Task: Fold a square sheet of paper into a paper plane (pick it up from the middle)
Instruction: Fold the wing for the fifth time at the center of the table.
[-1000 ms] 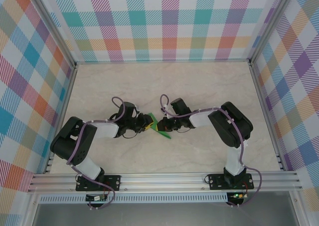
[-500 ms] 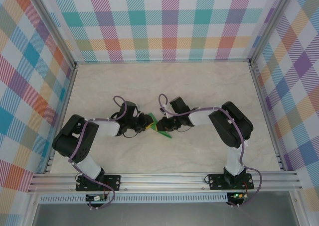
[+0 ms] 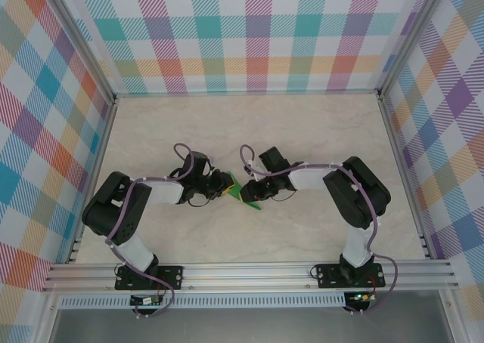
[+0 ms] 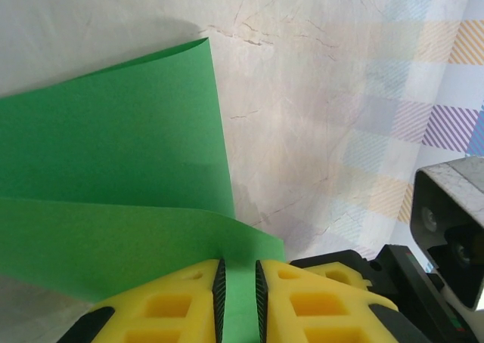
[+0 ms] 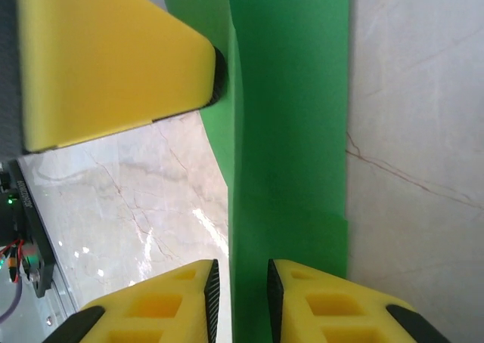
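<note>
The square sheet of paper (image 3: 250,200) is bright green and lies folded on the table between my two arms. In the left wrist view the paper (image 4: 113,154) shows as two overlapping layers. My left gripper (image 4: 237,298) sits over its near edge, jaws a narrow gap apart, with green showing through the gap. My right gripper (image 5: 240,298) is open, and a folded edge of the paper (image 5: 291,131) runs up between its pads without being pinched. A yellow finger of the left gripper (image 5: 113,63) touches the paper's far end. From above, the left gripper (image 3: 226,184) and the right gripper (image 3: 247,193) almost meet.
The marble-patterned table (image 3: 249,131) is fenced by checked walls (image 3: 249,33) at the back and both sides. An aluminium rail (image 3: 249,271) runs along the near edge. Part of the right arm's wrist (image 4: 450,222) stands close to the left gripper.
My right gripper's jaws have parted and let go of the paper. The right wrist has edged slightly to the right; the left jaws are about as before.
</note>
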Motion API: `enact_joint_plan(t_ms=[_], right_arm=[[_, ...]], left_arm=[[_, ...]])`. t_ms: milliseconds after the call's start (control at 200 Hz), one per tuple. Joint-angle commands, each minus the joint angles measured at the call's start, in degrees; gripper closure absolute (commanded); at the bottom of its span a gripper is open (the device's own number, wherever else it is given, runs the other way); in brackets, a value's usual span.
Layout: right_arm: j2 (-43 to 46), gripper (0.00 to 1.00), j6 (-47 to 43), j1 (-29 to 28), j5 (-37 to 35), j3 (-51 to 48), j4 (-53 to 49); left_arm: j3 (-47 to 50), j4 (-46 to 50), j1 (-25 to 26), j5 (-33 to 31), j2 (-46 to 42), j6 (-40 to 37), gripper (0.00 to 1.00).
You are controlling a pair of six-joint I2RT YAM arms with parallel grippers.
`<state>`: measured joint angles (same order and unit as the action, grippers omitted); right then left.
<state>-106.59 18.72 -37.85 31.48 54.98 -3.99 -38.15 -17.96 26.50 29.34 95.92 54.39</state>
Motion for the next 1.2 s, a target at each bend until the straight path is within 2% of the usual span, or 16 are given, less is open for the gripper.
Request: enact_joint_plan(t_ms=[0, 305, 560, 795, 1195], right_arm=[[1.11, 0.75, -3.47, 0.27, -0.92, 1.10, -2.69], [0.28, 0.86, -3.85, 0.34, -1.17, 0.96, -2.70], [-1.25, 0.92, 2.58, 2.46, 5.66, -0.31, 2.52], [-2.99, 0.92, 4.13, 2.87, 8.04, 0.74, 1.46], [-4.92, 0.90, 3.78, 2.87, 8.00, 1.70, -0.57]], left_arm=[[-1.47, 0.88, 0.61, -0.04, 0.62, -1.29, 0.80], [-2.01, 1.43, 0.65, 0.07, 0.32, -1.59, 0.81], [-0.66, 1.27, 0.66, 1.20, -2.82, -1.85, 0.80], [2.32, -0.88, 1.64, 1.68, -4.33, -1.06, 0.80], [1.65, -4.98, 3.69, 2.38, -0.63, 0.06, 0.81]])
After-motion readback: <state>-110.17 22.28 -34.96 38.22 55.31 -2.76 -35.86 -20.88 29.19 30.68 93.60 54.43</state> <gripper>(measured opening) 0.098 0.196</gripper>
